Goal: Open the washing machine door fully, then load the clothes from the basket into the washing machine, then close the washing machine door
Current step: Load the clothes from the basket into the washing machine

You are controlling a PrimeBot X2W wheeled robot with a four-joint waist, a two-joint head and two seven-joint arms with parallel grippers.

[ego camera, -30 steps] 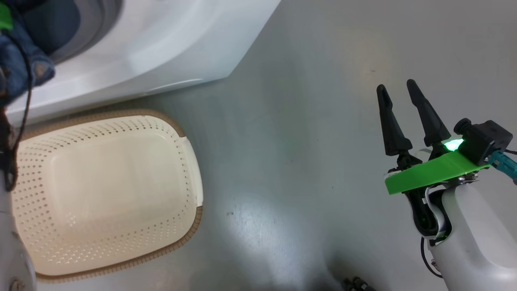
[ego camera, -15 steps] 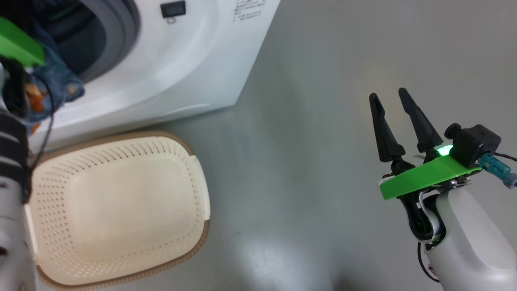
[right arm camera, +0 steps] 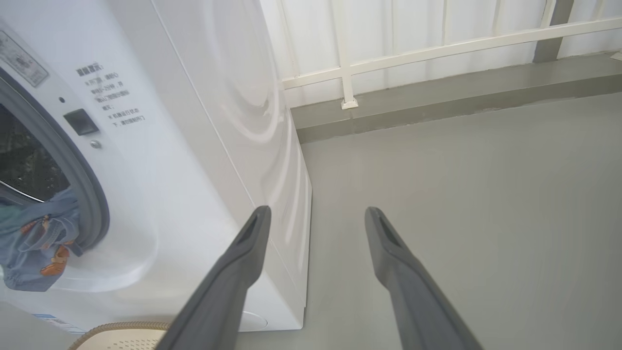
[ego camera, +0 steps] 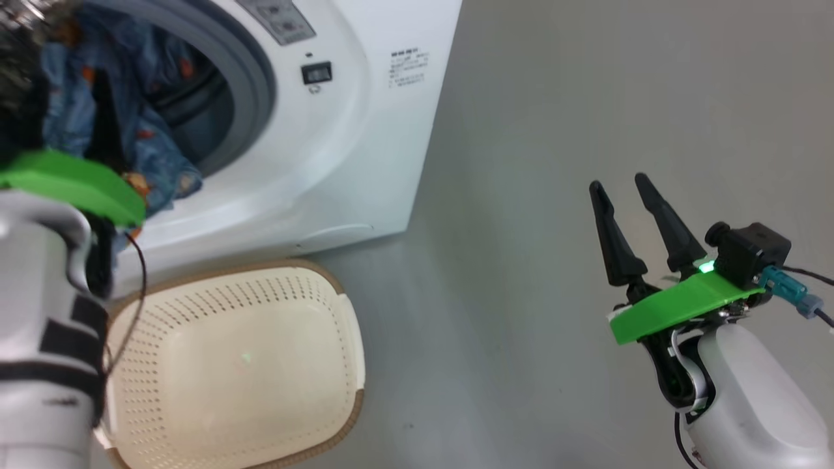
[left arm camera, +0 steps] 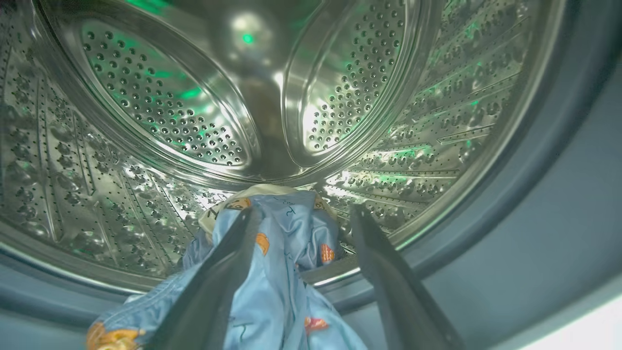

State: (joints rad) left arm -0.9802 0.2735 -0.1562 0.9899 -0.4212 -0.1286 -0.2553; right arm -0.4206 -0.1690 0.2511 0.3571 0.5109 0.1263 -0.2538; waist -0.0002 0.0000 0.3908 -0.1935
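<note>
The clothes [left arm camera: 284,272] are draped over the seal [left arm camera: 559,170] beneath the widely spread left claw [left arm camera: 302,214], so they may be dragged out.

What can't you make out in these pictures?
- Head view: the basket's left side, hidden by the left forearm.
- Head view: the print on the washing machine, too small to read.
- Left wrist view: how far the clothes hang out, cut off by the bottom edge.

glossy steel drum [left arm camera: 160,112], perforated plastic basket [ego camera: 195,306]
</note>
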